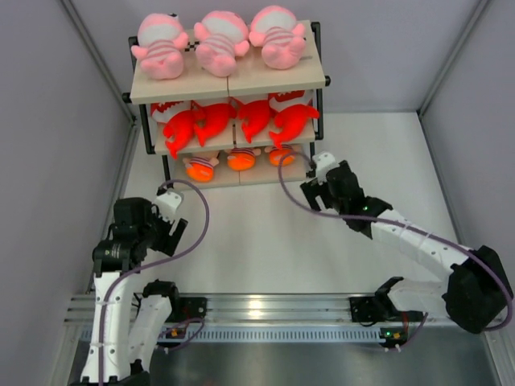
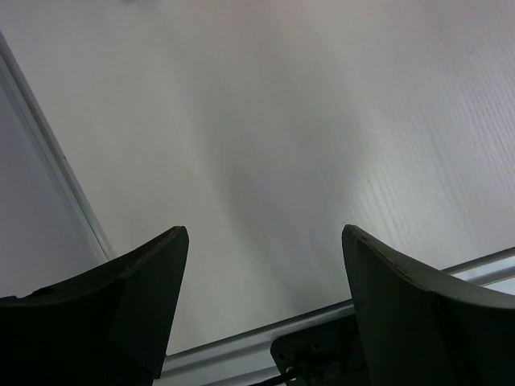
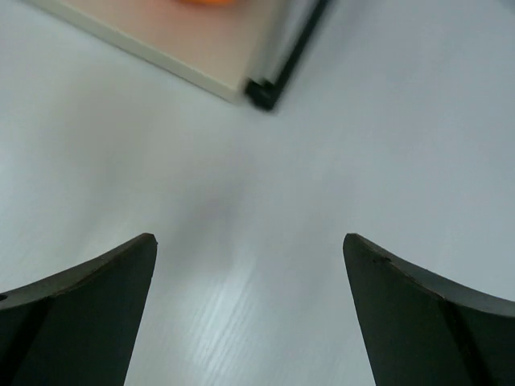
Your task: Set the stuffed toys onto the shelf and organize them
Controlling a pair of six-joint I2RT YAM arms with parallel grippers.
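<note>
Your left gripper [image 2: 265,233] and right gripper [image 3: 249,237] both hang spread wide, grasping nothing. On the far shelf [image 1: 241,82] you have pink babies [image 1: 221,40] on top, sharks [image 1: 241,119] on the middle board and boys [image 1: 240,158] on the lowest.

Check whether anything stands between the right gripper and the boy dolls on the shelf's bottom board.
No loose object does. The right gripper, open and empty, faces bare table up to the shelf. Only the shelf's own black corner post stands just ahead; the boy dolls lie left of it.
</note>
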